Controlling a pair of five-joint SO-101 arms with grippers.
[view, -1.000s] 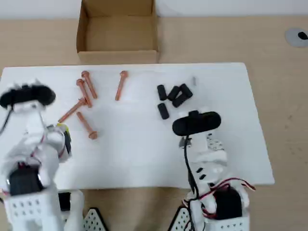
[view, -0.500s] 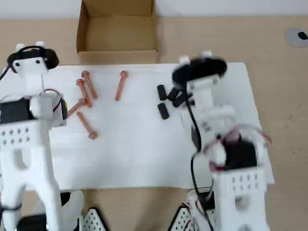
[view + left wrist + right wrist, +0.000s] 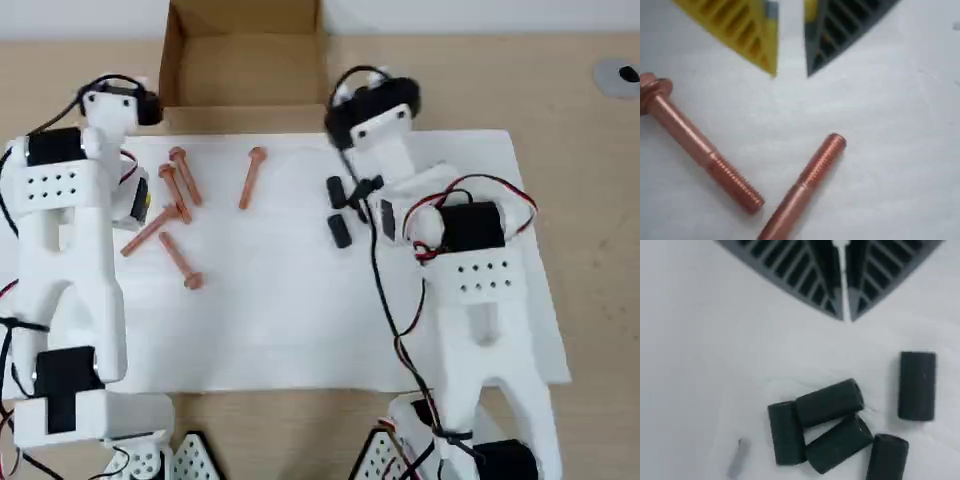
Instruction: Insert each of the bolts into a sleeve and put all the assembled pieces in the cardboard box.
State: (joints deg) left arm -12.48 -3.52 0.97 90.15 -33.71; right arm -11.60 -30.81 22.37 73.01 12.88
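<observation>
Wooden table (image 3: 590, 200) with white sheet (image 3: 290, 320) and cardboard box (image 3: 245, 118)

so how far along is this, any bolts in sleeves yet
Done: nothing. The cardboard box is empty, and the five bolts and five sleeves lie loose and apart on the white sheet.
In hand: nothing. The left gripper hangs over two bolts, fingers apart; the right gripper hangs over the sleeves, fingers shut.
Left: all the inserting and boxing.
</observation>
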